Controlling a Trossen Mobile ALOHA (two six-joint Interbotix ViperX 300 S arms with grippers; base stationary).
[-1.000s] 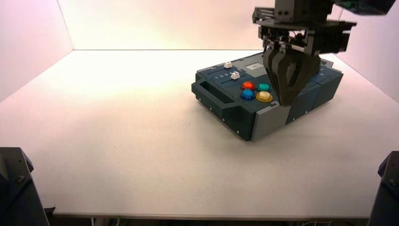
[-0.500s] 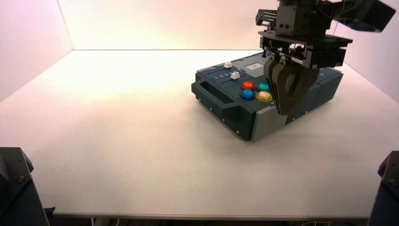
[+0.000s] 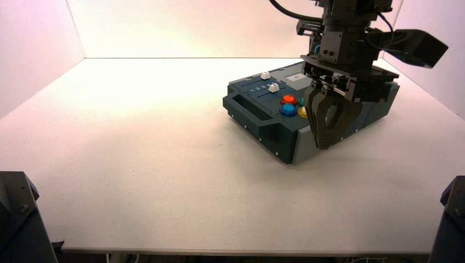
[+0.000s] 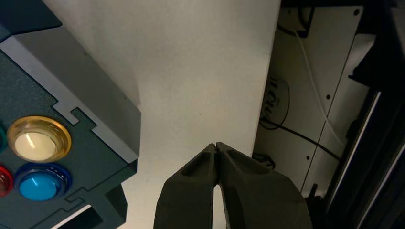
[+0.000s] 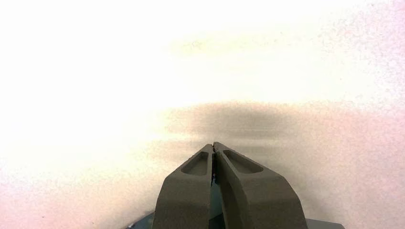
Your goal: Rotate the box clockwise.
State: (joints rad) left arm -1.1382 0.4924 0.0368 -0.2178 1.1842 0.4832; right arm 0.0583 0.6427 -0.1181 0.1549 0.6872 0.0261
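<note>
Harsh white glare ahead of the right gripper (image 5: pixel 213 145) in its wrist view, soft brownish shadow band just beyond its tips, pinkish grain farther off, muted even light around the left gripper (image 4: pixel 216 145), deep darkness well beyond it

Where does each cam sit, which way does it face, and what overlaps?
High view: above and behind the arms, looking down at the box; shows dark arm parts over its right half.
Left wrist view: on the left arm, looking past the left gripper at the table beside the box's grey-trimmed near side, and over the table edge.
Right wrist view: on the right arm, looking past the right gripper at a pale surface, dark edges behind the fingers.
High and left wrist share the yellow button and blue button.
</note>
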